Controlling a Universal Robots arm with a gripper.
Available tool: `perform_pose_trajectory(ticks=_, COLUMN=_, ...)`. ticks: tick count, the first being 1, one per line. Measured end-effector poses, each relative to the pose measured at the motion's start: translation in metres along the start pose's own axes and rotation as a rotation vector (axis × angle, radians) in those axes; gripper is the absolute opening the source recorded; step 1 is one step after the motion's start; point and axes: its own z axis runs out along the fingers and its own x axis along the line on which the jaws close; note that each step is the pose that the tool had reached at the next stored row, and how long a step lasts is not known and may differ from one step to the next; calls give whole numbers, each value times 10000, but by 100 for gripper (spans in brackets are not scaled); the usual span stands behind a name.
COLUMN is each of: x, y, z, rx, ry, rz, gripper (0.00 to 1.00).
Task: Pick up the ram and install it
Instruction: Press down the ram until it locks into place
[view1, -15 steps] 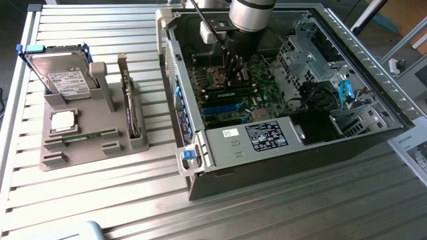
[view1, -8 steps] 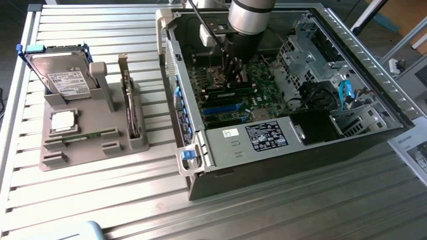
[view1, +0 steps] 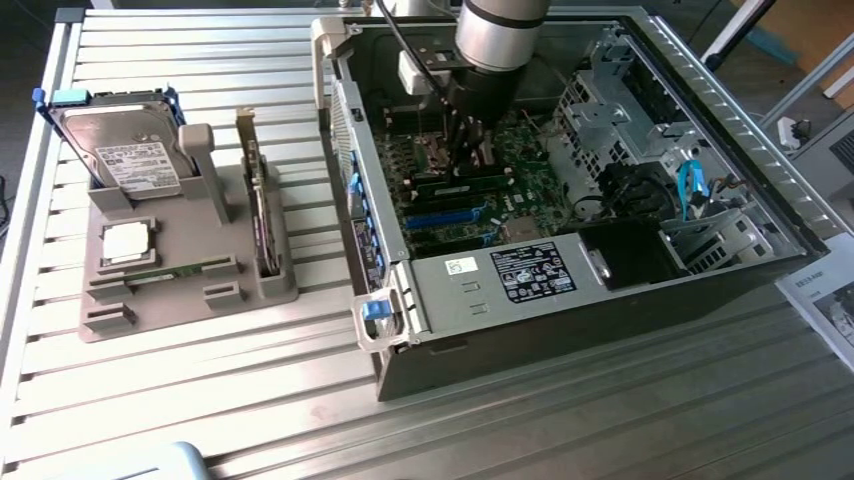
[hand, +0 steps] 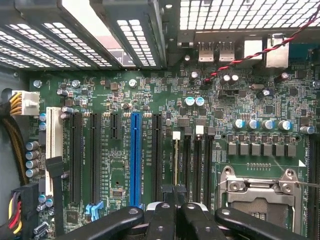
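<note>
Green ram (hand: 175, 162) between claw (hand: 174, 210) fingertips

The hand (hand: 175, 212) hides the ram slots' near ends — the CPU socket (hand: 257, 192) is cut off by the frame edge.

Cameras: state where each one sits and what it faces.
Exterior view: raised off the arm, looking down at the open computer case and a grey parts holder; the arm reaches into the case.
Wrist view: on the wrist, facing the motherboard; the shut end effector shows.
Shared: the motherboard and the end effector.
</note>
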Motion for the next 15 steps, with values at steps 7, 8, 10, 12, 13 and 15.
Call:
perform_pose_trajectory(ticks=7, x=8, y=2, z=-113, rx=47, ry=-4, rz=3, gripper=11)
perform_pose_trajectory(ticks=8, x=23, y=8, z=-274, rx=54, ry=3, rz=4, gripper=11)
perform_pose_trajectory(ticks=10, x=41, y=14, z=-477, rx=61, ry=4, rz=5, gripper=11)
perform_pose_trajectory(ticks=12, x=51, y=17, z=-587, rx=63, ry=4, rz=5, gripper=11)
perform_pose_trajectory(ticks=13, x=52, y=18, z=-599, rx=65, ry=-8, rz=6, gripper=11)
perform_pose_trajectory(ticks=15, x=52, y=18, z=-600, rx=70, ry=-518, rz=-8, gripper=11)
